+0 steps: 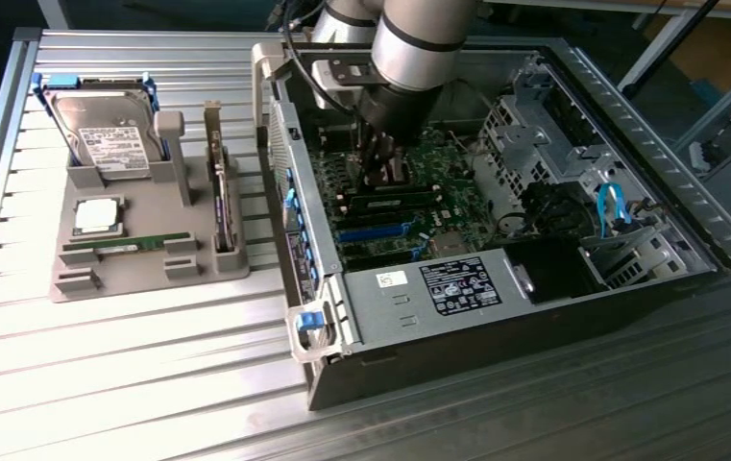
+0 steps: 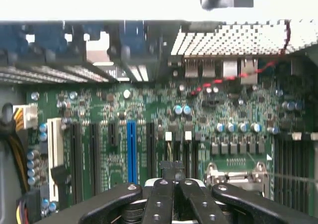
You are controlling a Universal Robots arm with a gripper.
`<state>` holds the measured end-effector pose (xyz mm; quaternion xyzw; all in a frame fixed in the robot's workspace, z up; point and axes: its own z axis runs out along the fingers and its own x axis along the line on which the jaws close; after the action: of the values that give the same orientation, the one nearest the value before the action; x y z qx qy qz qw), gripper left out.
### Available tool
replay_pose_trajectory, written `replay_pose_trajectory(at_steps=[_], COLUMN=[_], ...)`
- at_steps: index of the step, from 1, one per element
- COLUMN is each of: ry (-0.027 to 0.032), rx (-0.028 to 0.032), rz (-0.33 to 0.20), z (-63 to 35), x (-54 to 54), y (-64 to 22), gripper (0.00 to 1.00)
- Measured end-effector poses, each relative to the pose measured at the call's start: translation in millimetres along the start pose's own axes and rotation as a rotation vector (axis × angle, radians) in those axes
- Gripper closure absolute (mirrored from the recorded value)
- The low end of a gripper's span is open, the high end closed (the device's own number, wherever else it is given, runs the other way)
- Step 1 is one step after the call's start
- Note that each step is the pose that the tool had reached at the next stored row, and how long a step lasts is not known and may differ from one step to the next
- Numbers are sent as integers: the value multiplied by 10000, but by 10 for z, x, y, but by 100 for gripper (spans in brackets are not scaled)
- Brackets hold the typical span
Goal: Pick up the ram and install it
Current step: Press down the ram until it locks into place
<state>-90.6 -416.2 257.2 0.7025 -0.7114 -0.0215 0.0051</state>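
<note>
One ram stick (image 1: pixel 128 244) lies in the grey holder tray (image 1: pixel 147 279) beside one hard drive (image 1: pixel 109 134), while the gripper (image 2: pixel 171 177), fingers together, hangs over the motherboard (image 2: pixel 149 129)

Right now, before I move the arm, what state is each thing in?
Computer case: on its side, open.
gripper: down inside the case, over the motherboard.
ram: in its slot on the motherboard, under the gripper.
second ram: standing on edge in the tray.
hard drive: propped in the tray's holder.
processor: flat on the tray.
</note>
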Motion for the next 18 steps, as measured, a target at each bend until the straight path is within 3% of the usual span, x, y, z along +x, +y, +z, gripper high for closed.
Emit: replay_pose_trajectory(at_steps=[2, 11, 14, 18], ry=[0, 1, 1, 1], rx=[0, 0, 0, 0], rz=[5, 3, 4, 5], z=[2, 5, 68, 82], x=[0, 1, 2, 3], y=[38, 66, 65, 64], gripper=[90, 90, 90, 90])
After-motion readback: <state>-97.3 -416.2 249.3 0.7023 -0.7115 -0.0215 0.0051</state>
